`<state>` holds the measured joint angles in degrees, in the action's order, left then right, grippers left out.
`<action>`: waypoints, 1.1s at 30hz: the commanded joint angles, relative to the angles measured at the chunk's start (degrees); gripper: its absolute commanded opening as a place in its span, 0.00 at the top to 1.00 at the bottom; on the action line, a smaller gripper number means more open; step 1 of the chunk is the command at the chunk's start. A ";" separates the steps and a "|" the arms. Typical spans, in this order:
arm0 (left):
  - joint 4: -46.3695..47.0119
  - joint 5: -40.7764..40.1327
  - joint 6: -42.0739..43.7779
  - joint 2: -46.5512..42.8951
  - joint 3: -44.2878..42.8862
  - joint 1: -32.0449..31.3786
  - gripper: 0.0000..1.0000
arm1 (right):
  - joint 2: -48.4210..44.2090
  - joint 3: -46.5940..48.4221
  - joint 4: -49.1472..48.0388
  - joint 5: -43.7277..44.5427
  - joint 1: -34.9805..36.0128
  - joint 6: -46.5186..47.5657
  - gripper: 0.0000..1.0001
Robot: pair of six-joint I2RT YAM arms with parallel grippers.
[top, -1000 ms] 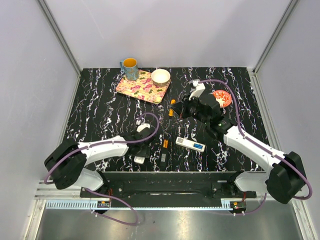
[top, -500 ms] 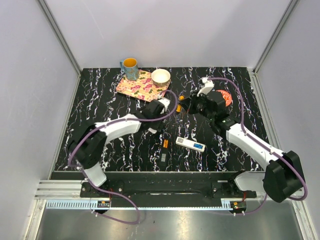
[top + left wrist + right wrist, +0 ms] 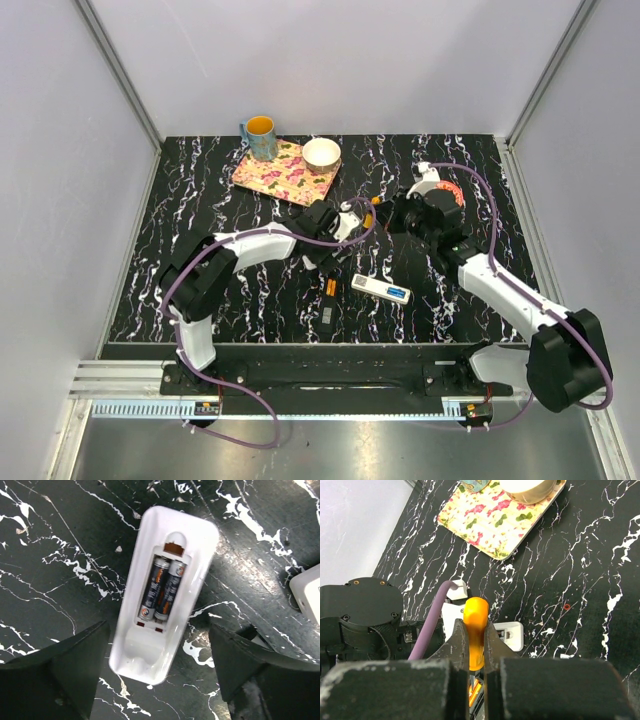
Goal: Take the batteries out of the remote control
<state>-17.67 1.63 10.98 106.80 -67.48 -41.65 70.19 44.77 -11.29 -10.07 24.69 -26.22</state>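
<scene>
A white remote [image 3: 165, 595] lies back-up on the black marbled table with its compartment open. Two slim batteries [image 3: 161, 587] sit side by side inside it. My left gripper [image 3: 159, 630] is open just above the remote's near end, one finger on each side, touching nothing. In the top view the left gripper [image 3: 335, 238] is at the table's middle. My right gripper [image 3: 476, 630] is shut on an orange-handled tool [image 3: 476, 615], held above the table beside the left wrist. It also shows in the top view [image 3: 383, 208].
A second white remote with a blue part [image 3: 381, 289], two loose orange batteries [image 3: 329, 288] and a flat black bar [image 3: 326, 316] lie near the front. A floral tray [image 3: 280, 172], a mug [image 3: 260, 135], a white bowl [image 3: 321, 153] and a red dish [image 3: 447, 195] stand at the back.
My left arm has swung from the front left to the table's middle, over the open remote. My right gripper has shifted to the right with the orange-handled tool.
</scene>
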 commanded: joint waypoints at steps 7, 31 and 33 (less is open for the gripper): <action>5.71 9.78 -5.69 -11.15 3.40 7.26 0.04 | 2.40 -0.56 -10.05 -2.68 -0.34 1.08 1.00; 16.97 26.75 -13.70 -6.96 12.37 15.46 0.06 | 20.07 1.37 -30.72 3.12 4.23 3.63 1.00; 17.41 26.76 -14.32 -7.14 13.60 15.20 0.06 | 19.72 1.28 -30.11 4.00 4.23 3.54 1.00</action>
<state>-4.12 25.23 -1.26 100.57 -55.48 -26.24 90.72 44.84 -38.35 -9.26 28.77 -23.81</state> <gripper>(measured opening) 0.943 0.062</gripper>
